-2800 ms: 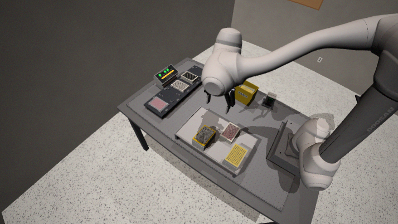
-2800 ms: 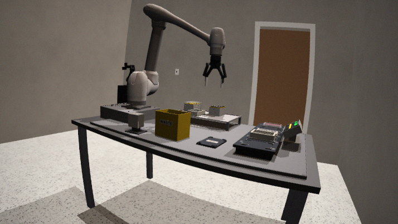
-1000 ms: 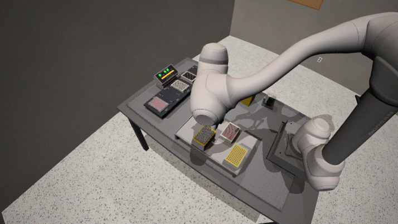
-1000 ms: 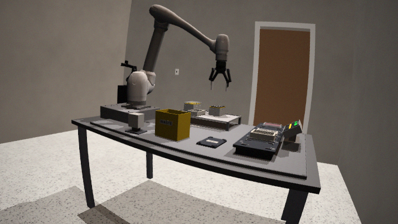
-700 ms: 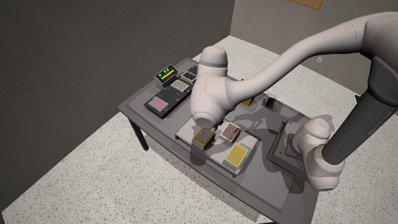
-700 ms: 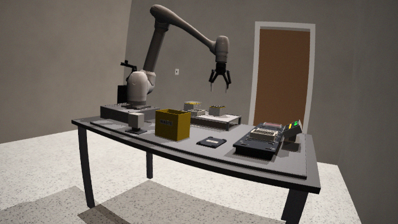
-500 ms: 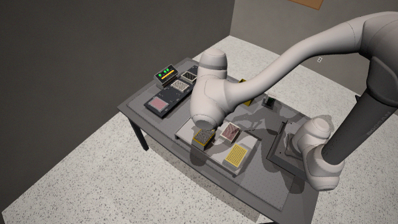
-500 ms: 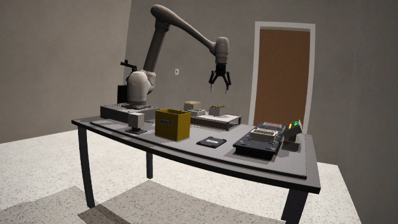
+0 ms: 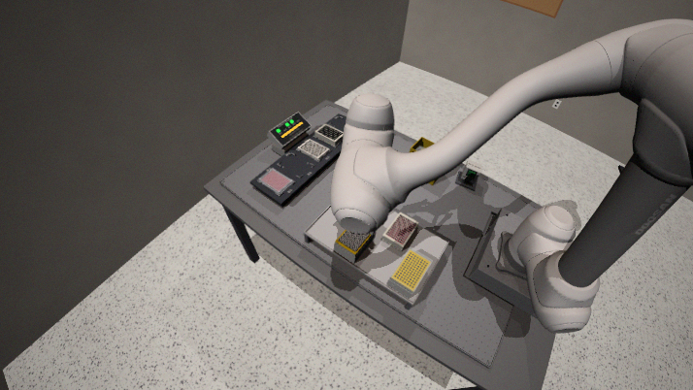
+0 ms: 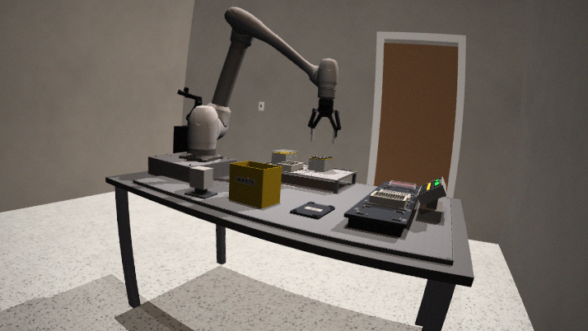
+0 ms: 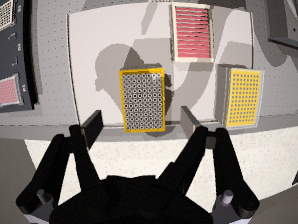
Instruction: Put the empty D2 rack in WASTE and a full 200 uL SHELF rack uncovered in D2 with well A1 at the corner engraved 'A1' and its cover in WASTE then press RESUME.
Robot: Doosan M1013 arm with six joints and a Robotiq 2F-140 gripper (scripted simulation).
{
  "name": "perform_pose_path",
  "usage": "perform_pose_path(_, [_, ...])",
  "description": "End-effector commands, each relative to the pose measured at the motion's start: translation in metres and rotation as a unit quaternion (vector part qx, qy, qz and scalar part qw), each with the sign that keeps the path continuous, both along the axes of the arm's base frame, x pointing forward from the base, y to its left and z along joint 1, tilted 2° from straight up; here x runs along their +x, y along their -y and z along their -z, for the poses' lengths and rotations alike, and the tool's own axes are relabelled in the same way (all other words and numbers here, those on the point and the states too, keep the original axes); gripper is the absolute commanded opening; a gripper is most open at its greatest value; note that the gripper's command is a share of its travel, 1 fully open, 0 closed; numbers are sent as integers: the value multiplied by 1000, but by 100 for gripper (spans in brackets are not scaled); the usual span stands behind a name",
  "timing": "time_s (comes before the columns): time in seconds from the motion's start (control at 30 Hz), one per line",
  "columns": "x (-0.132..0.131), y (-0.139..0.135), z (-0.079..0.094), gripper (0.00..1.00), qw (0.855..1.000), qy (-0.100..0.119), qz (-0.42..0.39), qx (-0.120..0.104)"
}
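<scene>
My gripper (image 10: pixel 324 133) (image 11: pixel 140 116) is open and empty. It hangs high above the shelf (image 9: pixel 324 228) (image 10: pixel 329 174) (image 11: pixel 93 36), straight over a yellow-rimmed rack (image 9: pixel 353 241) (image 10: pixel 320 163) (image 11: pixel 143 100) whose top is an even grey field of pale rings. A red-topped rack (image 9: pixel 401 229) (image 10: pixel 291 165) (image 11: pixel 192 31) and a yellow-topped rack (image 9: pixel 412 270) (image 10: pixel 285 156) (image 11: pixel 244 98) also stand on the shelf. On the dark deck (image 9: pixel 296 167) (image 10: pixel 371 216), the slot between the pink plate (image 9: pixel 275 180) (image 11: pixel 8 91) and a pale plate (image 9: pixel 313 148) (image 10: pixel 389 198) is bare. The yellow WASTE bin (image 10: pixel 255 183) (image 9: pixel 421 144) stands upright.
The panel (image 9: pixel 289 128) (image 10: pixel 432 189) shows green lights and an amber strip. A dark reservoir (image 9: pixel 329 132) sits past the pale plate. A flat black nest (image 10: pixel 313 210) lies between bin and deck. A small grey box on a stand (image 10: pixel 201 179) is near the arm's base.
</scene>
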State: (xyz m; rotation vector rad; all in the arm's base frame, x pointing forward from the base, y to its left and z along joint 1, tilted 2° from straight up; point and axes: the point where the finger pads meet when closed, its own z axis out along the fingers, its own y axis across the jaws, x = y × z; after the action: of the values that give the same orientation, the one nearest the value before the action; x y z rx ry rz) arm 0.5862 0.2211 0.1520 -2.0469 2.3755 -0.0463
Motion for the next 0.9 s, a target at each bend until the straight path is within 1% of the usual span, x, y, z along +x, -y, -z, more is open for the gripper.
perform_pose_path(0.0, [0, 0, 4, 77, 1000, 0, 0, 0])
perform_pose_path(0.87, [1, 1, 42, 77, 1000, 0, 0, 0])
